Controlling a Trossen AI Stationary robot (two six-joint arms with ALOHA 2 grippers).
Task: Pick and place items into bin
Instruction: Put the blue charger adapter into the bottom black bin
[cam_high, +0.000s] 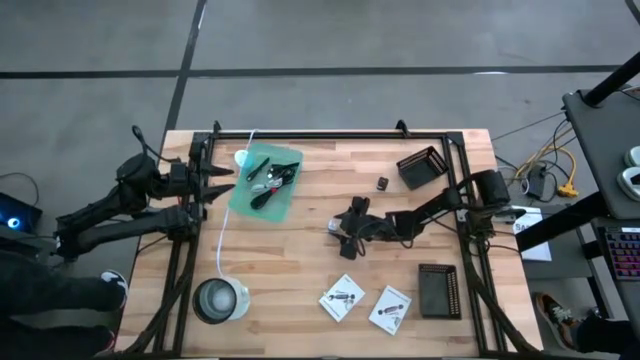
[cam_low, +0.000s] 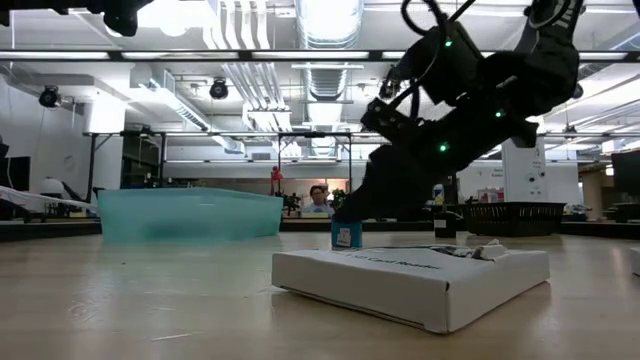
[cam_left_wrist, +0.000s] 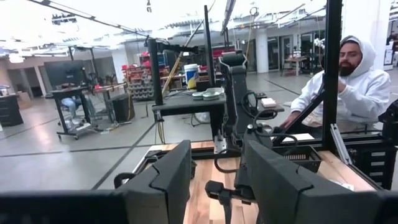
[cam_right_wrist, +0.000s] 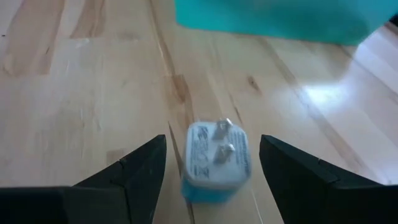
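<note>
The teal bin (cam_high: 266, 186) is the landmark, a shallow tray already holding a black cable bundle (cam_high: 272, 180) and small dark pieces. Just beyond its right side, on bare worktop, a small blue-and-white plug cube (cam_right_wrist: 215, 160) stands with two metal prongs facing up. Farther right lies a small black connector (cam_high: 382, 184). Two white printed packets (cam_high: 342, 297) (cam_high: 390, 309) lie flat, well apart from the bin, toward the near edge.

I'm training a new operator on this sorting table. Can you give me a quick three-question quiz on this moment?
1. True or false: the right gripper has open jaws on either side of the small plug adapter.
2. The teal bin lies nearer which arm: A left, B right?
3. How many white packets lie on the table?

Key: 1 true; 2 A; 3 two.
</note>
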